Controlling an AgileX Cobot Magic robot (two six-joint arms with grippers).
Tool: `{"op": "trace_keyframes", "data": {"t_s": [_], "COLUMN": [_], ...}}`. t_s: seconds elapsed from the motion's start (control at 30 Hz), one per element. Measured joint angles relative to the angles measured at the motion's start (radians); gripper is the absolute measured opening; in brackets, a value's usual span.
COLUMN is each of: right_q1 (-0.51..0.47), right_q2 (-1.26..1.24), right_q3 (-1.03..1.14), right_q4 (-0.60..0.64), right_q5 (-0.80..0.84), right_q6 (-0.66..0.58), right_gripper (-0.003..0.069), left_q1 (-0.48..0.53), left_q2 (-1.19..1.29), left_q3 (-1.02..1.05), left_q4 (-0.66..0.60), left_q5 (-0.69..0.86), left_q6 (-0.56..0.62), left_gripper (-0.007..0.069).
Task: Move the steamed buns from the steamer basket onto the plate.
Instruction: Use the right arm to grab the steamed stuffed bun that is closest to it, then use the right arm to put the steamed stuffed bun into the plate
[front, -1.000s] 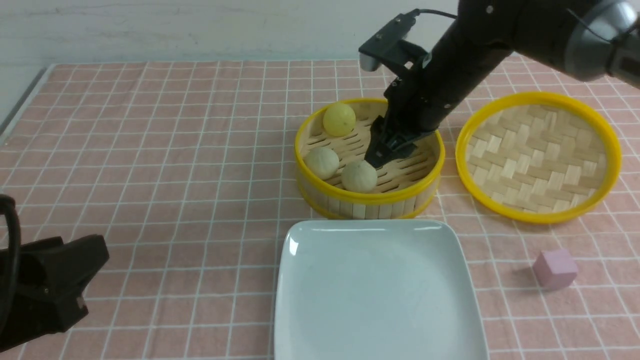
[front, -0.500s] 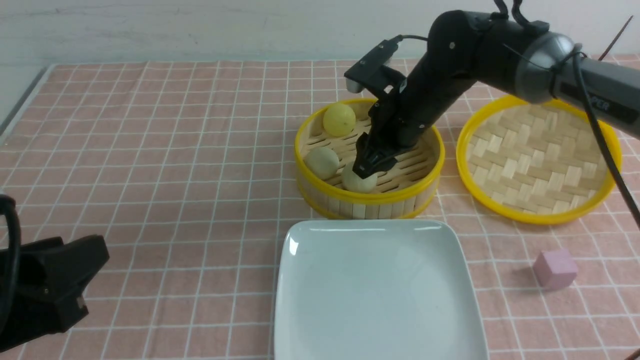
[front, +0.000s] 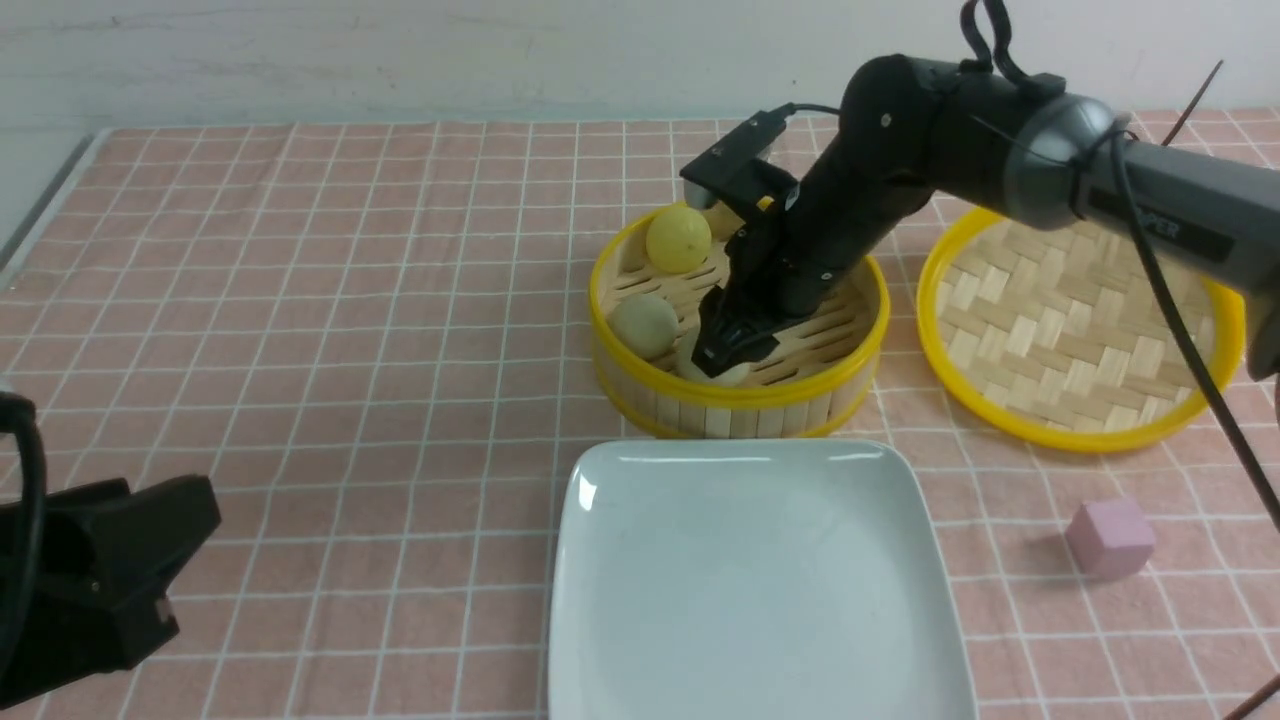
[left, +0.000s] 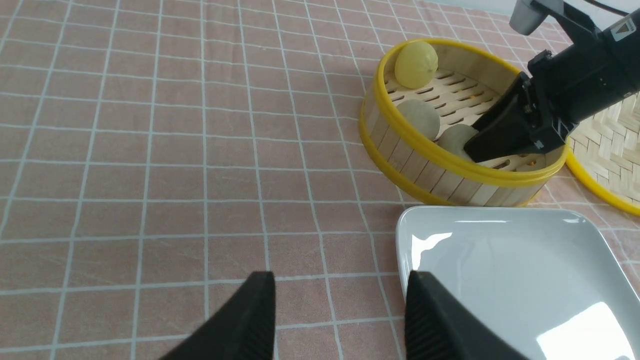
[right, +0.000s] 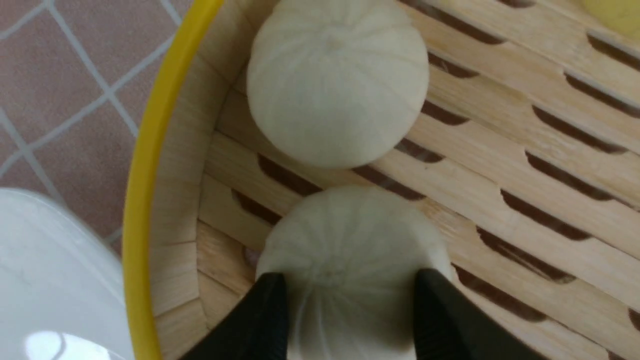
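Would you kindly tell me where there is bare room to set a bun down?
The glossy white square plate holds nothing in view. Bare pink checked cloth spreads left of the round bamboo steamer basket. Crowded: inside the basket, three buns plus the right gripper.

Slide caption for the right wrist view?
Right gripper straddles a beige bun in the steamer basket, another bun just beyond.

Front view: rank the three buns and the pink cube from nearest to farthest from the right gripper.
From the right gripper:
1. The near beige bun, between its fingers at the front of the steamer basket.
2. The left beige bun, at the basket's left side.
3. The yellow bun, by the basket's far wall.
4. The pink cube, outside the basket, right of the plate.
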Motion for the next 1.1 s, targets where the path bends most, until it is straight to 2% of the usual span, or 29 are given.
{"op": "trace_keyframes", "data": {"t_s": [0.13,0.23,0.4,0.53,0.77,0.9,1.1], "right_q1": [0.000,0.000,0.000,0.000,0.000,0.000,0.000], "right_q2": [0.000,-0.001,-0.026,-0.102,-0.279,-0.377,-0.415], "right_q3": [0.000,-0.002,-0.002,-0.002,-0.002,-0.002,0.005], "right_q4": [0.000,0.000,-0.014,-0.073,-0.145,-0.169,-0.169], "right_q5": [-0.004,-0.004,0.014,0.054,0.148,0.257,0.341], "right_q6": [-0.032,-0.041,-0.041,-0.029,0.080,0.145,0.196], "right_gripper": [0.0187,0.0037,0.0022,0.0022,0.0022,0.0022,0.0022], "left_q1": [0.000,0.000,0.000,0.000,0.000,0.000,0.000], "left_q2": [0.000,0.000,0.000,0.000,0.000,0.000,0.000], "left_q3": [0.000,0.000,0.000,0.000,0.000,0.000,0.000], "left_q4": [0.000,0.000,0.000,0.000,0.000,0.000,0.002], "left_q5": [0.000,0.000,0.002,0.002,0.002,0.002,0.002], "left_q6": [0.000,0.000,0.000,0.000,0.000,0.000,0.000], "left_gripper": [0.0377,0.0377,0.0377,0.0377,0.0377,0.0377,0.0377]}}
